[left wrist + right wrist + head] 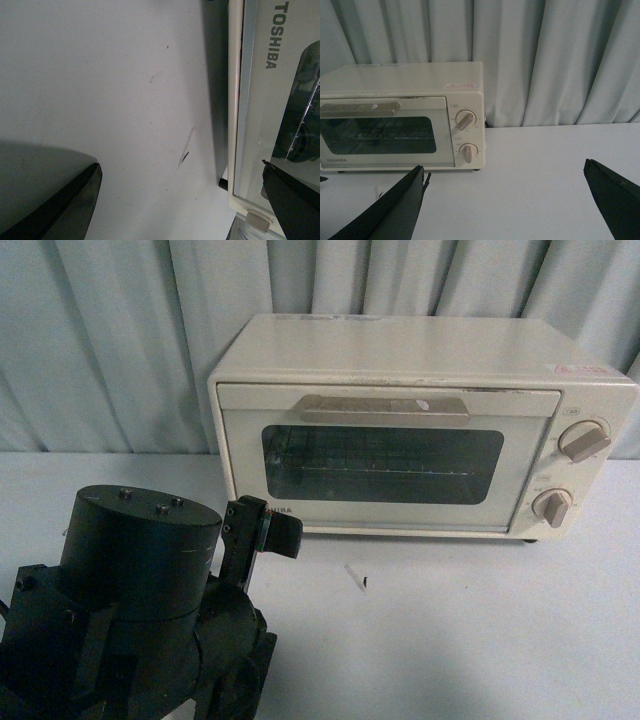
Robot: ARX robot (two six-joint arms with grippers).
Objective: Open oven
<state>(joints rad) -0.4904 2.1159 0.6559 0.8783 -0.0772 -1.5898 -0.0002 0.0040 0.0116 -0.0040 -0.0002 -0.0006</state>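
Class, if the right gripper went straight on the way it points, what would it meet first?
The right gripper would likely miss the oven and meet the table past its knob end, or the curtain behind; depth is unclear.

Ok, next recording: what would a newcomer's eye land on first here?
The small cream-white boxy toaster oven stands at the back of the white table before a pale curtain, its dark glass door shut under a beige bar handle. The bulky black left arm fills the front view's lower left, near the oven's left front corner. In the wrist views the black left fingers and black right fingers are spread wide, holding nothing.
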